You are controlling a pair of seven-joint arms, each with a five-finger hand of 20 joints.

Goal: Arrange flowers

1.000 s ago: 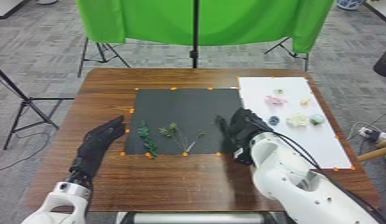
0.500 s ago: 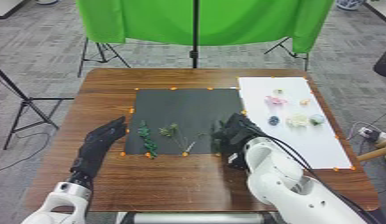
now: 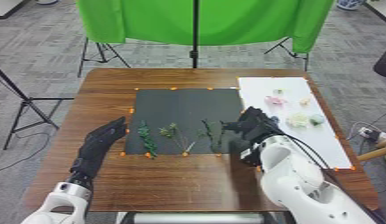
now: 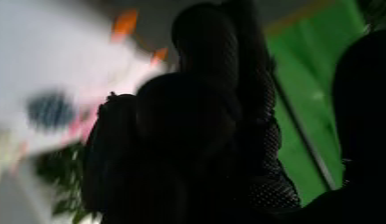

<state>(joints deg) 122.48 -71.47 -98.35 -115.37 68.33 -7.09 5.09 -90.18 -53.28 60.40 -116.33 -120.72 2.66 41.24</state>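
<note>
On our brown table (image 3: 154,182), greens (image 3: 146,140) lie on the black mat (image 3: 185,105), flowers (image 3: 298,120) on the white sheet (image 3: 324,145). Our left hand (image 3: 102,136) is beside the mat, fingers together; our right hand (image 3: 255,127), thumb spread from fingers, is between greens and flowers. Green cloth (image 3: 145,22) hangs beyond.

Blurred blue flower (image 4: 51,110), right wrist view

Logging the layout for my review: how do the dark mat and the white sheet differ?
The dark mat lies near the middle, the white sheet toward the robot's right. The mat is wider, the sheet narrower. The mat bears green stems, the sheet flower heads. Both have orange markers.
</note>
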